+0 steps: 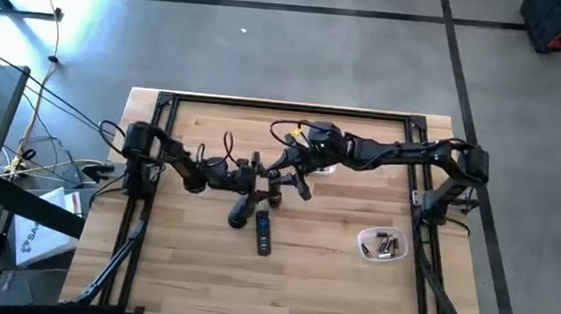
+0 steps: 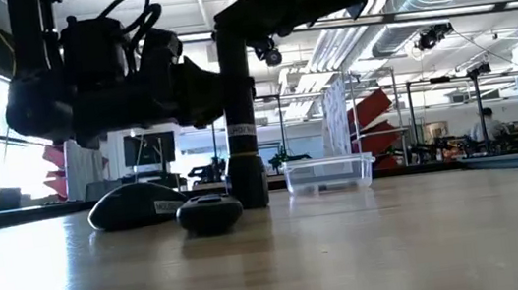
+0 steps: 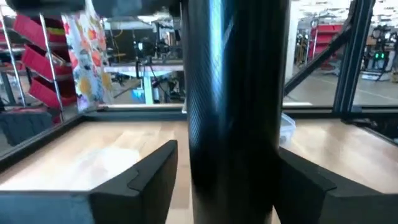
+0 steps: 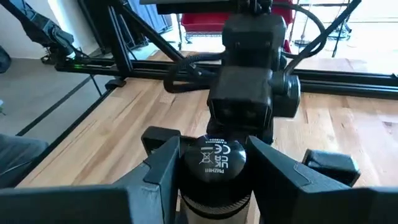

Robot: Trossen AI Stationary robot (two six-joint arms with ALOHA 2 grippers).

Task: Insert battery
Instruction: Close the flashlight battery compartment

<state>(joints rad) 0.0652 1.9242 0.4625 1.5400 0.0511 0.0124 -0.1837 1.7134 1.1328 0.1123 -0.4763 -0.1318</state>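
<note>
Apparently batteries point(image 1: 387, 248) in clear tub point(image 1: 367, 247)

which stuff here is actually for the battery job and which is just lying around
In the job: flashlight, upright, held by left gripper and right gripper; tray of batteries.

Lying about: remote-like black device; black mouse-like object; clear container.

Mid-table is crowded: both grippers, left gripper point(image 1: 256, 178) and right gripper point(image 1: 277, 174), close on 1 upright flashlight point(image 2: 241, 137), with a remote point(image 1: 264, 232) and a black computer mouse just beside. Bare wooden table point(image 1: 182, 260) lies open left; a battery tray point(image 1: 383, 245) blocks the right.
</note>
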